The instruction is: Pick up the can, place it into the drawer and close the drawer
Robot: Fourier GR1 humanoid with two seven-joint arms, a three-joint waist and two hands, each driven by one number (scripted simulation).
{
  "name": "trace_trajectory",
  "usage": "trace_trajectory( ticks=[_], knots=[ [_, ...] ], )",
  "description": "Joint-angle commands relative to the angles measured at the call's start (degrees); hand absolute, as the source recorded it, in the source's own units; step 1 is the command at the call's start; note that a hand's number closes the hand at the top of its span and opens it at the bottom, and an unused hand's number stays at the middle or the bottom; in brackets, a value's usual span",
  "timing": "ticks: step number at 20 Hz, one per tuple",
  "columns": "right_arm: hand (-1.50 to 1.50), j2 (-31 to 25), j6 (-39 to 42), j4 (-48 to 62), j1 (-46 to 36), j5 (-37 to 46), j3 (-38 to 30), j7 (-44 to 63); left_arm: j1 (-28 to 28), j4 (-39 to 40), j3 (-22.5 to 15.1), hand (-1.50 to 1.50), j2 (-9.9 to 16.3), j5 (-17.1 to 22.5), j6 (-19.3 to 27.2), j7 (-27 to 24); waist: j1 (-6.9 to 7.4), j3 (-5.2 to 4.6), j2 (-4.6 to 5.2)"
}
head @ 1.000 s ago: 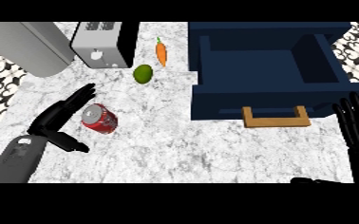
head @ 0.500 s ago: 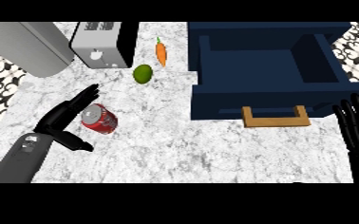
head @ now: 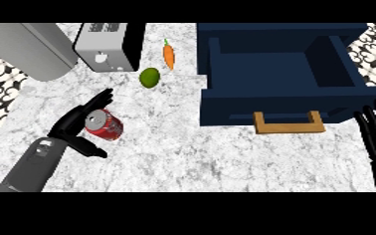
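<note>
- Here the black left hand (head: 72, 125) sits at the near left of the white marbled desk (head: 169, 144), on the end of a grey forearm, with its fingers stretched out fairly straight toward the far side and the thumb spread toward the near side.
- The red cylindrical metal can (head: 103, 125) stands upright in the gap between those fingers and the thumb; the hand is against its left side, but nothing is curled round it.
- Only the dark fingertips of the right hand (head: 366, 129) show at the right edge, pointing up and uncurled; the rest is cut off.
- The dark blue open drawer (head: 279, 72) with a light wooden handle (head: 289, 123) stands far right, well apart from the can.
- Far left are a silver and black toaster (head: 110, 47) and a grey rounded appliance (head: 33, 50), partly cut off.
- A green oval fruit (head: 149, 77) and an orange carrot (head: 169, 56) lie between the toaster and drawer.
</note>
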Motion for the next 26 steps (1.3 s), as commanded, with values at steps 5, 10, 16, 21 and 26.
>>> trace_trajectory(
  ticks=[5, 10, 16, 21, 26],
  knots=[
    [-1.50, 1.67, -0.33, -1.67, 1.27, 1.52, 1.85, 0.47, -4.64, 2.19, 0.02, -1.50, -3.22, 0.47, -4.00, -0.66, 0.08, 0.03, -0.07],
    [-1.50, 2.25, -1.77, 0.22, 0.35, 3.26, 3.39, -0.29, -3.37, 1.28, -1.66, -1.50, -2.29, -0.82, -5.39, -3.68, 0.41, 0.04, -0.08],
    [-1.50, -1.18, 0.26, -1.84, -1.35, -2.79, -2.04, 3.78, -3.72, 2.68, -1.96, 1.50, -3.11, -0.66, -6.53, -5.68, 0.04, 0.00, 0.03],
    [-1.50, 2.17, -0.14, -1.81, 1.97, 0.49, 1.07, 0.44, -2.74, 1.21, -2.08, 1.50, -5.73, 1.05, -9.49, -5.04, 0.46, 0.04, -0.17],
    [-1.50, 1.79, 0.65, -5.25, 4.68, -1.32, -0.67, 1.18, -1.61, -3.05, -3.02, 1.50, -6.69, 2.24, -11.36, -1.87, 0.84, 0.09, -0.49]
  ],
)
